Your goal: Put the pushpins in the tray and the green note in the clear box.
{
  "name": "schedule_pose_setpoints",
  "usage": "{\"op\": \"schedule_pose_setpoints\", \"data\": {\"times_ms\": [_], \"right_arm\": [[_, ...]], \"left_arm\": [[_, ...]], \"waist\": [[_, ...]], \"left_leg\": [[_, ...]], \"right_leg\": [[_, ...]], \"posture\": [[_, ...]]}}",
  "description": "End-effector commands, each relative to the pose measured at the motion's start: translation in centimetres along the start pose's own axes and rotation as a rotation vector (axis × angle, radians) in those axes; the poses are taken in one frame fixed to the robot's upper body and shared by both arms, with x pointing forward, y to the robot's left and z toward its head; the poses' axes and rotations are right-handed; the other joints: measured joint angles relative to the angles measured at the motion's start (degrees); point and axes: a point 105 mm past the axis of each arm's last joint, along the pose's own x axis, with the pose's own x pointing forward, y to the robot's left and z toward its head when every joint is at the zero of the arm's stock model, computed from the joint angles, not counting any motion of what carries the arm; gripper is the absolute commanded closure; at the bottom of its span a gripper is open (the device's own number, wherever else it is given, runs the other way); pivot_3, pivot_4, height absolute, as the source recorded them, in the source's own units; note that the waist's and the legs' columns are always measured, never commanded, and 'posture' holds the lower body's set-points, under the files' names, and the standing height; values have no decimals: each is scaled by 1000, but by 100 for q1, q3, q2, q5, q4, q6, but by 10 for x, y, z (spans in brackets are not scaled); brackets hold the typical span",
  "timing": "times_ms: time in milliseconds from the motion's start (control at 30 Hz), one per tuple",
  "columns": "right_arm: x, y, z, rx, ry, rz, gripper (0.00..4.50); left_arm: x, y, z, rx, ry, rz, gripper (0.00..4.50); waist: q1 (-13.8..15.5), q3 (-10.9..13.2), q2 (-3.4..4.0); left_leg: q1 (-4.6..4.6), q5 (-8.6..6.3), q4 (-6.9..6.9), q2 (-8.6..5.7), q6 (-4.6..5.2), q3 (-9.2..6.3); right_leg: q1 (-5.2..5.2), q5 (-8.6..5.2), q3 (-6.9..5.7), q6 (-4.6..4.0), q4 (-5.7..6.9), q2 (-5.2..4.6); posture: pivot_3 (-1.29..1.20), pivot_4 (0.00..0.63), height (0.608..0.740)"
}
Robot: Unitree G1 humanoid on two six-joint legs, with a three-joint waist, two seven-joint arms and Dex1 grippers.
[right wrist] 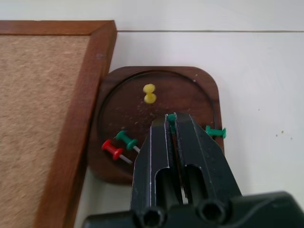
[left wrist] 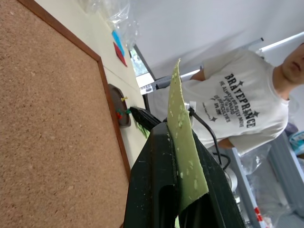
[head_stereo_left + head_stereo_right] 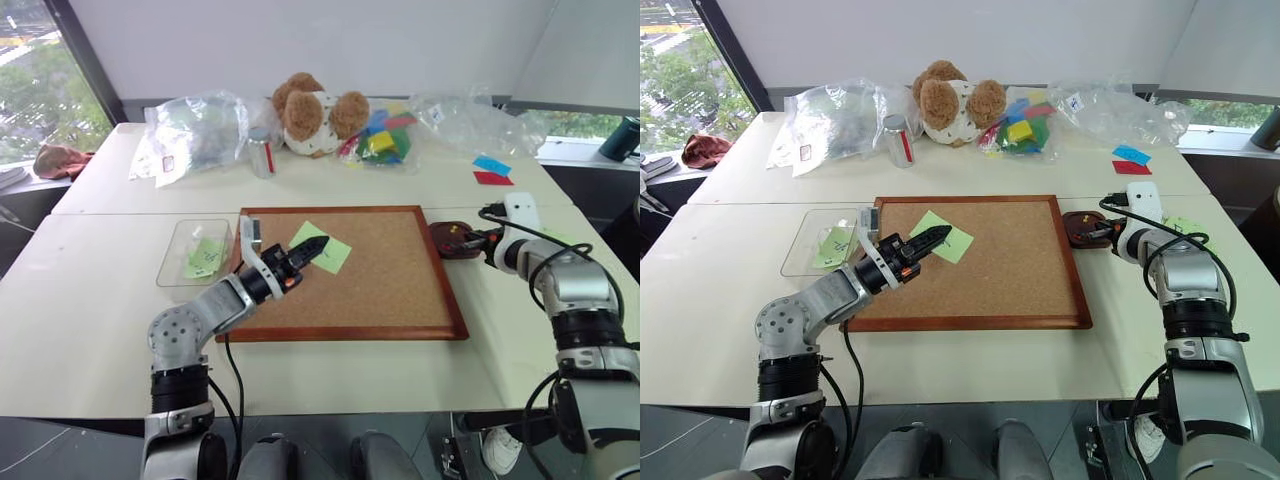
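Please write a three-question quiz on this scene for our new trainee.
1. True or false: the left gripper holds a green note above the corkboard.
2. Over what does the right gripper hover? A. clear box B. tray C. teddy bear
3. Which pin colours lie in the tray?

Key
1. True.
2. B.
3. Yellow pin, red pin, green pin; another green pin rests on its rim.

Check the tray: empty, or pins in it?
Not empty. The tray holds a yellow pin, a red pin and a green pin.
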Motion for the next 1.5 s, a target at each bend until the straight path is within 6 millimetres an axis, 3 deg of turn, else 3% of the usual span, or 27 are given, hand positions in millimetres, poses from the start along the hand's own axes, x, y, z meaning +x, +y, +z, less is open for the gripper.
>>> {"op": "schedule_pose_setpoints", "data": {"times_ms": [33,100,133,167,400,433,733,900,1200,1300,1500], "right_arm": [[2,2,15,-18,-52,16,4500],[4,3,14,-12,-47,27,4500],[5,4,13,-12,-44,29,3903],[5,3,12,-12,-42,29,3701],[4,3,19,-19,-56,25,133],[3,3,22,-18,-65,26,20],[-15,12,53,-48,-139,74,20],[-53,57,72,-137,-208,341,20],[-129,143,79,-292,-284,856,20],[-139,159,82,-307,-301,938,20],[-137,173,86,-330,-323,977,20]], "left_arm": [[-2,-11,3,28,-12,-38,4441],[-2,-11,2,30,-11,-35,4441],[-2,-11,2,30,-11,-35,4500],[-2,-11,2,31,-11,-35,4500],[-2,-10,2,37,-12,-29,4500],[-2,-10,2,37,-13,-28,4500],[-2,-9,2,40,-14,-23,4500],[-8,-16,6,117,2,-25,4500],[-28,-41,35,246,-68,-50,4500],[-37,-53,50,281,-117,-51,4500],[-59,-60,72,324,-227,4,4500]], "waist": [[0,0,0],[2,0,0],[1,0,0],[2,0,0],[2,0,0],[1,0,0],[3,0,0],[17,1,1],[1,1,0],[9,2,0],[11,2,0]], "left_leg": [[0,0,0,0,0,0],[0,0,0,0,0,0],[0,0,0,0,0,0],[0,0,1,0,0,0],[0,0,1,0,-1,0],[0,0,1,0,-1,0],[0,0,1,0,-1,-1],[0,0,-7,1,-1,-4],[1,-1,-5,1,1,-7],[1,-7,-7,2,11,-9],[1,-7,-7,2,11,-9]], "right_leg": [[0,0,0,0,0,0],[0,0,0,0,0,0],[1,0,0,0,0,0],[1,0,0,0,0,0],[1,0,0,0,0,0],[1,0,0,0,0,0],[0,0,0,0,0,0],[-2,0,-1,0,-1,0],[1,0,1,0,-2,-2],[-1,0,1,0,-3,-3],[0,0,0,-1,-4,-7]], "posture": [[0,150,740],[0,150,740],[0,150,740],[0,150,740],[0,150,740],[0,150,740],[0,150,740],[0,150,740],[0,150,740],[0,150,740],[0,150,740]]}}
